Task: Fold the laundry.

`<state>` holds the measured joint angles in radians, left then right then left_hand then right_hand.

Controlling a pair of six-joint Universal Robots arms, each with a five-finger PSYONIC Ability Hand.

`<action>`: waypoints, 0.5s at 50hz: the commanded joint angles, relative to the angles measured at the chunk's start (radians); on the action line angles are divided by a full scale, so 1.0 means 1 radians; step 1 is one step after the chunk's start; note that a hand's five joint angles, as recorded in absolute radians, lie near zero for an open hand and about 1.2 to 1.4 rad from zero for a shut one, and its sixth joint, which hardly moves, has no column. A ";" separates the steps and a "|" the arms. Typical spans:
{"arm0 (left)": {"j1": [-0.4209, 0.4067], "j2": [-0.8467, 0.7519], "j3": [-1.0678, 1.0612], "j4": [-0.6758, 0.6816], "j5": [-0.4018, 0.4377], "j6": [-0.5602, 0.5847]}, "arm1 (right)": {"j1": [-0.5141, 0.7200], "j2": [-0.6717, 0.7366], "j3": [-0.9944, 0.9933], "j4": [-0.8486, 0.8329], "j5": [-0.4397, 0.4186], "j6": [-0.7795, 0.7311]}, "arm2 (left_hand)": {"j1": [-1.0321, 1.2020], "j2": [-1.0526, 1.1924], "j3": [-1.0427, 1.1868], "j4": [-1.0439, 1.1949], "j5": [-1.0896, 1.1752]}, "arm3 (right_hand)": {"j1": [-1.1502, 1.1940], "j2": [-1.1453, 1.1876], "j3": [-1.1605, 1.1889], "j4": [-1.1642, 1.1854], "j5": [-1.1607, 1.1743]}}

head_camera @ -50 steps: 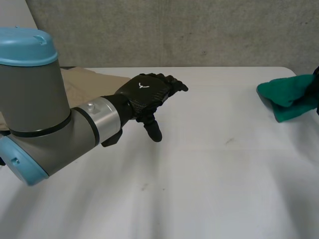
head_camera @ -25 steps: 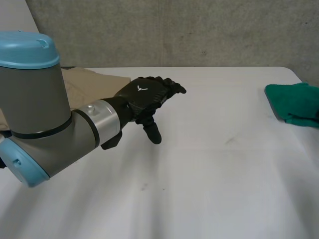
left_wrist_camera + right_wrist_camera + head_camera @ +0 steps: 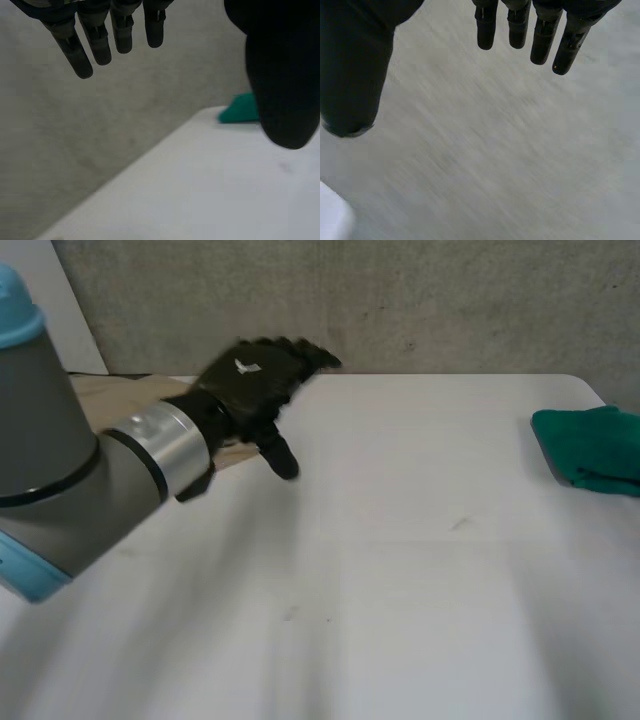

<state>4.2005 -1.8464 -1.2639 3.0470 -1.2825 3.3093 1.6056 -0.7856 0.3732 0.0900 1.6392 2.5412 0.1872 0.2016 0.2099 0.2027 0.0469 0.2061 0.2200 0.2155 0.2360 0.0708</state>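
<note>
A folded green cloth (image 3: 590, 448) lies at the table's right edge, with no hand on it; it also lies far beyond my left hand's thumb as the green cloth (image 3: 240, 109). A beige cloth (image 3: 112, 394) lies at the far left of the white table (image 3: 400, 570), partly hidden by my left arm. My left hand (image 3: 255, 378) hovers open over the beige cloth's right edge, fingers (image 3: 100, 40) straight and spread from the thumb, holding nothing. My right hand (image 3: 542, 40) is open too, fingers straight, with only blurred grey surface beyond it.
A grey concrete wall (image 3: 400, 300) runs behind the table's far edge. A white panel (image 3: 75, 320) stands at the back left. The broad white tabletop stretches between the two cloths.
My right hand let go of the green cloth, which now lies flat at the right edge, and left the head view. My left hand swung left and back, toward the beige cloth.
</note>
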 commanded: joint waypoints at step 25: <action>0.550 -0.594 0.239 0.222 0.043 0.513 | 0.490 -0.389 1.228 -0.124 -0.326 0.060 | 0.000 -0.015 -0.023 -0.016 -0.034 | -0.032 -0.046 -0.041 -0.061 -0.071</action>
<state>4.7321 -2.3583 -1.0847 3.2634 -1.2309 3.7861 2.1130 -1.1695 1.5405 -0.0112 1.3130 2.6117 0.1872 0.2016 0.2099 0.2022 0.0469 0.2061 0.2200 0.2154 0.2360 0.0710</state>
